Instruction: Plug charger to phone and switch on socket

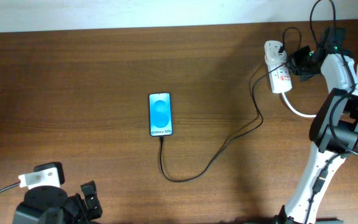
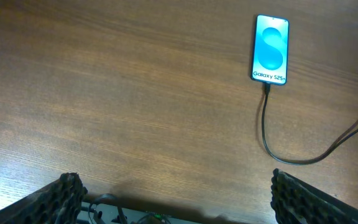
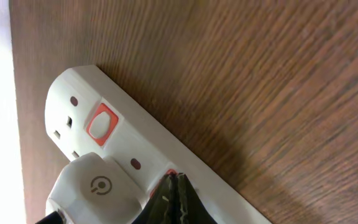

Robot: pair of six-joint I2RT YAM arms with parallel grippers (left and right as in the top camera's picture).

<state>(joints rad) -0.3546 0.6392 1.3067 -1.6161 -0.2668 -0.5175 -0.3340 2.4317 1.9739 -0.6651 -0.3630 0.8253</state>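
The phone [image 1: 160, 114] lies on the table's middle, blue screen up, and shows in the left wrist view [image 2: 270, 49]. The black charger cable [image 1: 219, 152] is plugged into the phone's near end and loops right and up to a white adapter [image 3: 89, 190] plugged into the socket [image 1: 278, 73]. The socket is a white power strip at the far right with red switches [image 3: 102, 123]. My right gripper [image 3: 174, 179] is shut, its tip touching a red switch next to the adapter. My left gripper [image 2: 176, 199] is open and empty near the front left edge.
The socket's thick white cord [image 1: 300, 112] curves off to the right behind the right arm [image 1: 337, 118]. The left arm's wrist is at the front left corner. The table's far edge runs just behind the socket.
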